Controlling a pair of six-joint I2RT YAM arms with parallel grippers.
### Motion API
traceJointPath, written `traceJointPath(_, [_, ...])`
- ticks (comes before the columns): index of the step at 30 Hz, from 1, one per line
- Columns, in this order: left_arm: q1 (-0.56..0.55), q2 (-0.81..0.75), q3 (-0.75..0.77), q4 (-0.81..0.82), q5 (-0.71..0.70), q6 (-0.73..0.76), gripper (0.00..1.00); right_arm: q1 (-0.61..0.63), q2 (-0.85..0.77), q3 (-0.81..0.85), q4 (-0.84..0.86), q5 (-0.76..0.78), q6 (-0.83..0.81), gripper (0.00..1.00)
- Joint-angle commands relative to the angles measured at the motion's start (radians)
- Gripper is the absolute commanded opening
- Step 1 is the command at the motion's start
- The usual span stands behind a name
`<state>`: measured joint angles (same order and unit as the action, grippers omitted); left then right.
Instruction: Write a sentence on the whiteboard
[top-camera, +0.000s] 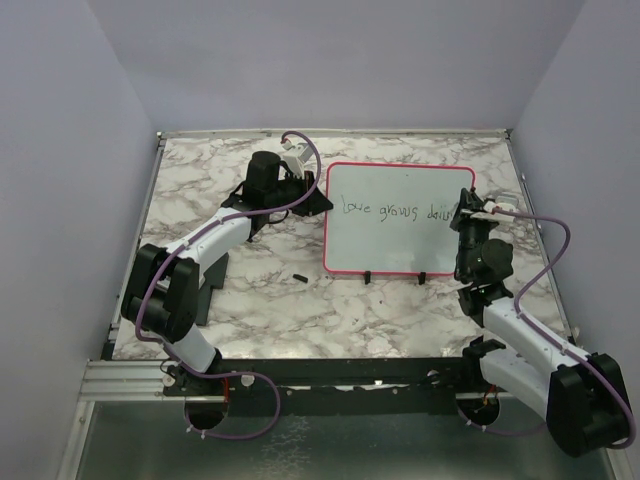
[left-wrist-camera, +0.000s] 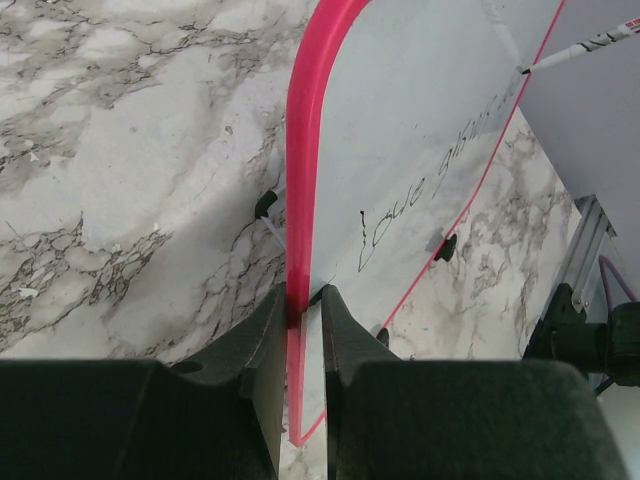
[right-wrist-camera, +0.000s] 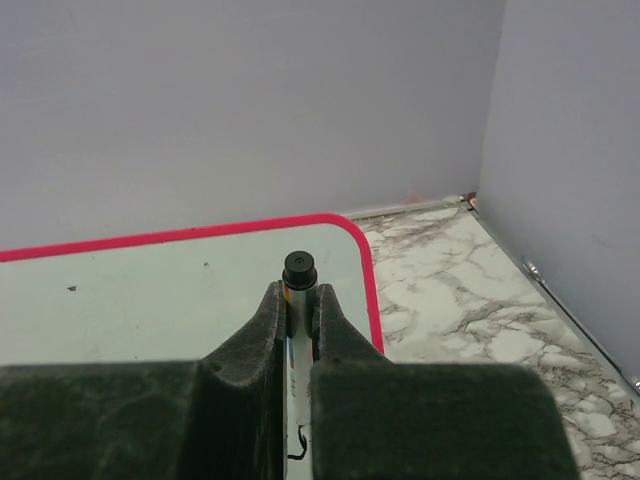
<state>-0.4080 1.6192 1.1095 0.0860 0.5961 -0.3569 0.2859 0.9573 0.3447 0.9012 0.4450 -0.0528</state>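
Top external: left claw (top-camera: 308, 197) clamped the whiteboard (top-camera: 400, 240) by the edge nearest it, apparently to steady it; right claw (top-camera: 468, 210) stood at the end of the sentence (top-camera: 395, 210). Left wrist: fingers (left-wrist-camera: 255, 340) closed on the red frame (left-wrist-camera: 300, 150), board stretching ahead. Right wrist: claw pinched a marker (right-wrist-camera: 299, 268); little bare board lay ahead before the frame, open table (right-wrist-camera: 450, 290) to its right.

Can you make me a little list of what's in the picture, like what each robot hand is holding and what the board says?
left gripper: shut on the red-pink edge of the whiteboard
right gripper: shut on a marker
writing: the sentence reads about "Love grows dail", its end hidden behind the right gripper
table: marble pattern, with a small black piece lying beside the whiteboard
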Motion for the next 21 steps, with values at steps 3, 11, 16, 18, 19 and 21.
traceJointPath(3, [0.010, -0.044, -0.005, 0.023, -0.033, 0.016, 0.00, -0.004, -0.020, 0.000, -0.014, 0.043, -0.004, 0.01])
traceJointPath(11, [0.011, -0.045, -0.005, 0.022, -0.032, 0.015, 0.00, -0.004, -0.057, -0.031, -0.045, 0.065, 0.010, 0.01])
traceJointPath(16, [0.010, -0.049, -0.007, 0.022, -0.033, 0.015, 0.00, -0.004, -0.055, -0.041, -0.049, 0.061, 0.020, 0.01])
traceJointPath(18, [0.010, -0.050, -0.008, 0.022, -0.033, 0.015, 0.00, -0.004, -0.056, -0.038, -0.050, 0.060, 0.020, 0.01])
traceJointPath(19, [0.011, -0.050, -0.007, 0.022, -0.032, 0.015, 0.00, -0.004, -0.055, -0.037, -0.052, 0.060, 0.021, 0.01])
traceJointPath(21, [0.010, -0.051, -0.007, 0.021, -0.033, 0.015, 0.00, -0.004, -0.059, -0.037, -0.051, 0.059, 0.019, 0.01])
